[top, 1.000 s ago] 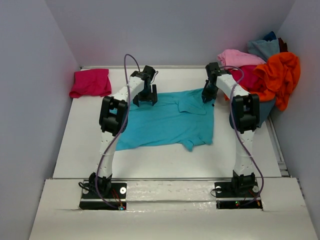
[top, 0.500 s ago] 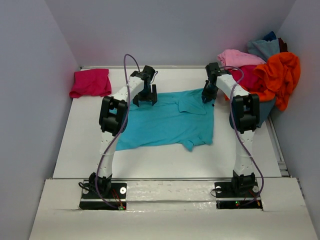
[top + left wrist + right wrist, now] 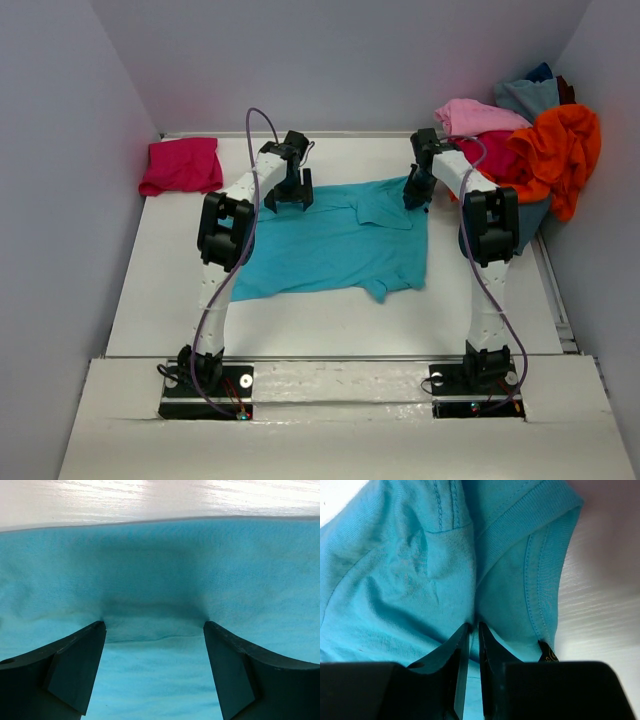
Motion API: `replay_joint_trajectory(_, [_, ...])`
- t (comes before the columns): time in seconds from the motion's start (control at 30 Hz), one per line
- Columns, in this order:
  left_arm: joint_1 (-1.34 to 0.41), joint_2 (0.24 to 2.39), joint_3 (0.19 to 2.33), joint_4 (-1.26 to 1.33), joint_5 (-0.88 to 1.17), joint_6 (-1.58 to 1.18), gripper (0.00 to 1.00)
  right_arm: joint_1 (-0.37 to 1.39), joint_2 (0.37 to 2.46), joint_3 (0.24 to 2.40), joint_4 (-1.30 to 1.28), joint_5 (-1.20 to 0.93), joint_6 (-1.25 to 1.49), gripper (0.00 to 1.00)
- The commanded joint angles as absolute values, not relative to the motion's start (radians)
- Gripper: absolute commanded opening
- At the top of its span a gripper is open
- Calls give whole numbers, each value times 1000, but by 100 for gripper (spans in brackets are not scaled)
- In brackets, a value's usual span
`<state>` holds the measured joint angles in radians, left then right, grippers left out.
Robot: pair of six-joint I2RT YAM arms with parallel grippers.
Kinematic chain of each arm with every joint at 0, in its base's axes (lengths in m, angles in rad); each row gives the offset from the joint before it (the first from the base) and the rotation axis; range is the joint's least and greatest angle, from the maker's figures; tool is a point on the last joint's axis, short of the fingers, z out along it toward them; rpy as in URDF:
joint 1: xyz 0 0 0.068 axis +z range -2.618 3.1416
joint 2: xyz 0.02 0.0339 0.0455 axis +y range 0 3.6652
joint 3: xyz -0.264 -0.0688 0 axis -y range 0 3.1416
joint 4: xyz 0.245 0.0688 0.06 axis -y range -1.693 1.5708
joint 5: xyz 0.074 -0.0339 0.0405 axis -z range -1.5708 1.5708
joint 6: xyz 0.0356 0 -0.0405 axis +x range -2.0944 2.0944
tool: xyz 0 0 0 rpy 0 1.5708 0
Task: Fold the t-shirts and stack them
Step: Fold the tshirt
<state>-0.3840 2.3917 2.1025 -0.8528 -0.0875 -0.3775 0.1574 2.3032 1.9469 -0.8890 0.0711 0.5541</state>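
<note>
A bright turquoise t-shirt (image 3: 335, 245) lies spread on the white table. My left gripper (image 3: 288, 203) is open, its fingers pressed down on the shirt's far left edge; the left wrist view shows turquoise cloth (image 3: 160, 590) between the wide-apart fingers (image 3: 75, 665). My right gripper (image 3: 416, 200) is shut on a pinch of the shirt's far right corner; the right wrist view shows cloth (image 3: 420, 580) squeezed between the closed fingertips (image 3: 472, 630). A folded magenta-pink t-shirt (image 3: 182, 165) lies at the far left.
A heap of t-shirts sits at the far right: orange (image 3: 560, 150), light pink (image 3: 478, 115), crimson (image 3: 490, 155) and dusty blue (image 3: 525, 95). Grey walls close in the table on the left, back and right.
Both grippers have stayed almost still at the shirt's far edge. The shirt lies much as before.
</note>
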Motion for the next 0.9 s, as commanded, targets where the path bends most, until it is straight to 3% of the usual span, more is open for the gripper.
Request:
replay_joint_trajectory(0.0, [-380,2375,2092,-856,-92,-373,92,150,2306,1951,-882,71,560,19])
replay_joint_trajectory(0.3, [-380,2379,2094,-856,-92,-373,92,150,2318,1973,-894,81,560,7])
replay_joint_trajectory(0.87, [-371,2384,2095,-856,-86,-373,92,141,2273,2023,-934,173,551,7])
